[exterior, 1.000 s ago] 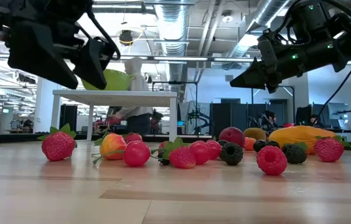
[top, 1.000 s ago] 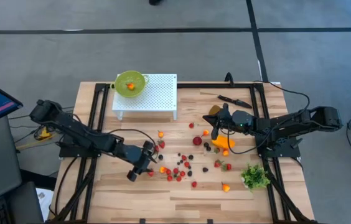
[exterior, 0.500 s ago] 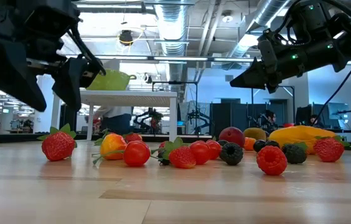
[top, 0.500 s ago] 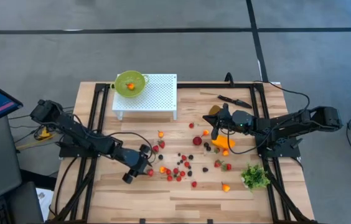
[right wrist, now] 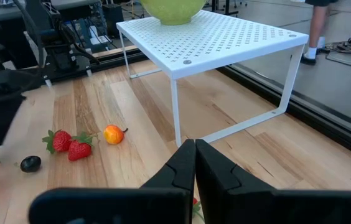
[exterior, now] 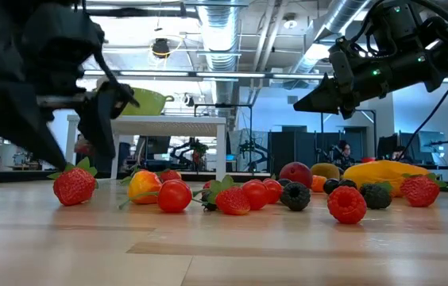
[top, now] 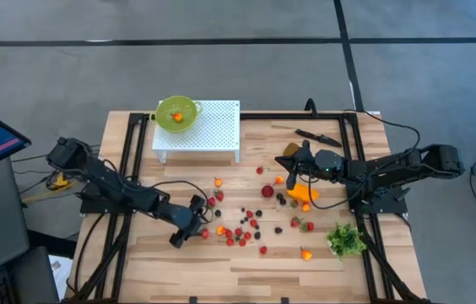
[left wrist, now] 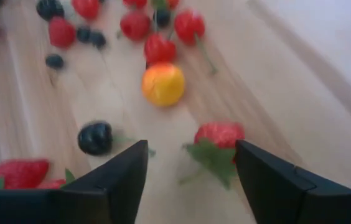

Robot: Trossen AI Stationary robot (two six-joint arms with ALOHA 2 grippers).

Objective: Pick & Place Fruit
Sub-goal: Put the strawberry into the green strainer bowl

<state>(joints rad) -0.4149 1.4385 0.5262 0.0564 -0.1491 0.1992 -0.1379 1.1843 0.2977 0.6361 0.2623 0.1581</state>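
The left gripper, fingers spread wide, hovers low over a small red strawberry with green leaves near the pale wooden worktop's left edge. The right gripper, fingers closed together and empty, hangs above the elongated orange fruit toward the right edge.

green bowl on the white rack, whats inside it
The high view shows one small orange fruit lying in the green bowl on the white perforated rack. From the low view the bowl's wall hides the inside.

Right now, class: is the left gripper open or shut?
Open. In the left wrist view the left gripper has its two fingers spread wide apart, with bare table and a strawberry showing between them.
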